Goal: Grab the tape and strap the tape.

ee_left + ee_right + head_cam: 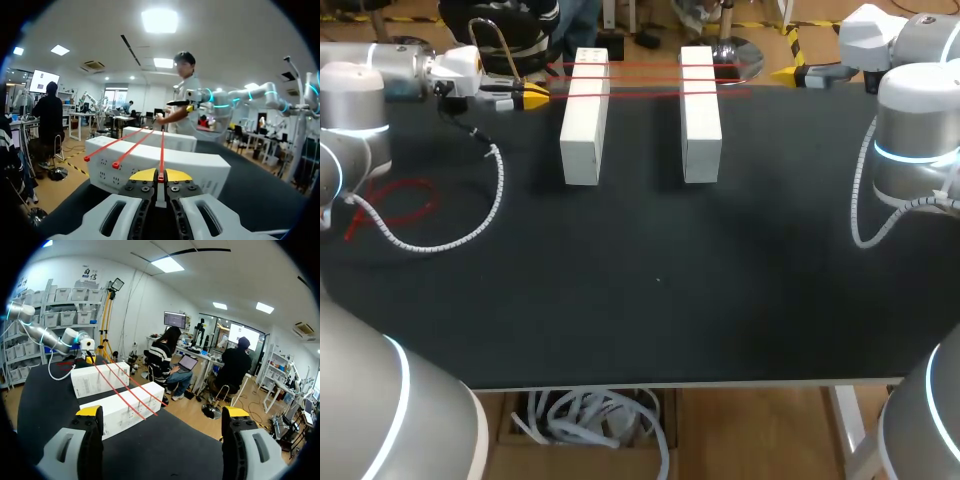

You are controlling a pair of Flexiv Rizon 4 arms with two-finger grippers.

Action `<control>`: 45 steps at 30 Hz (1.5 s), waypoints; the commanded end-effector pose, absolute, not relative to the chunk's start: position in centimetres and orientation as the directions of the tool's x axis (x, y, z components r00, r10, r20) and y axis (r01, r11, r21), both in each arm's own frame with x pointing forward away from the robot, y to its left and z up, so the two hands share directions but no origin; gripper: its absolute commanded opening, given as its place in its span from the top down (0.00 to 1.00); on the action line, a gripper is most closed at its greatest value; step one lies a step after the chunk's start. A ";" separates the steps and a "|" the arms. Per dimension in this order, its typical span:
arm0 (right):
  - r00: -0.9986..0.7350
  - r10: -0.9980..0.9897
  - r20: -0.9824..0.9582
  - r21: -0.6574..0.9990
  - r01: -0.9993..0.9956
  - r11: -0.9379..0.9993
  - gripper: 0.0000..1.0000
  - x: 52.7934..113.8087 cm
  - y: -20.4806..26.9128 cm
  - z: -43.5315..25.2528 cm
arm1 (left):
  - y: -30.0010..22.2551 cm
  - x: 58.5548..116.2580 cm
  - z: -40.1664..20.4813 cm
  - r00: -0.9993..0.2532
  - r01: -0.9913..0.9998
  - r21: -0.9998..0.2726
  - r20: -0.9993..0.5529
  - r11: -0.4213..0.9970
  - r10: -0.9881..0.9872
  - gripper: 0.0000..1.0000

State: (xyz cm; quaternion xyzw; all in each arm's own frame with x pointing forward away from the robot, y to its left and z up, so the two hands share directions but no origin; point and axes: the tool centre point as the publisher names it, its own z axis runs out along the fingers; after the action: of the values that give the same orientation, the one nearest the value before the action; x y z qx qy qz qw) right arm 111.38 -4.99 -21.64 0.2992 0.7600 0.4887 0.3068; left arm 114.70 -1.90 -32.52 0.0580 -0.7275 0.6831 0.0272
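Three strands of red tape (pixel 645 92) lie side by side across the far part of the tabletop (pixel 650 300). Their long axis runs from our left to our right. They cross the tops of two white blocks near the blocks' far ends, at right angles to them. The left block (pixel 582 120) and the right block (pixel 700 120) stand parallel and apart, each with its long axis pointing away from us toward the far edge.

On the right, the strands stick out a little past the right block. On the left, the wrist view shows two strand ends sticking out past the outer top edge of the left block. The third strand, the one nearest us, reaches on past that block into our left pincer (pixel 161 176).

Our left pincer has its yellow tips pressed together on that strand's end. It sits just beside the left block and points along the tape toward the right.

Our right pincer (pixel 161 412) has its fingers spread wide apart. It sits at the far right edge of the tabletop, well apart from the tape, and faces the blocks.

Nearer us on the left, a loose tangle of red tape (pixel 398 205) lies on the tabletop, with the left arm's white coiled cable (pixel 480 215) draped next to it.
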 end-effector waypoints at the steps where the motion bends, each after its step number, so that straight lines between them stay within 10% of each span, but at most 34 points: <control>1: -0.633 0.754 -0.174 0.925 0.158 0.345 0.00 111.4 -5.0 -21.6 | -1.9 115.0 -32.4 -0.993 -0.112 -0.993 0.111 0.047 -0.026 1.00; 45: -0.633 0.754 -0.174 0.925 0.158 0.345 0.00 111.4 -5.0 -21.6 | -12.5 111.0 -15.5 -0.981 -0.107 -0.888 0.168 -0.447 -0.099 1.00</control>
State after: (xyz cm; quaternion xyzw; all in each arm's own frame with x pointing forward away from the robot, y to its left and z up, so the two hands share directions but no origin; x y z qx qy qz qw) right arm 111.38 -4.98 -21.64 0.2992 0.7600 0.4887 0.3068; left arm 111.51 -11.97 -15.90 0.0406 -0.5251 0.8490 0.0427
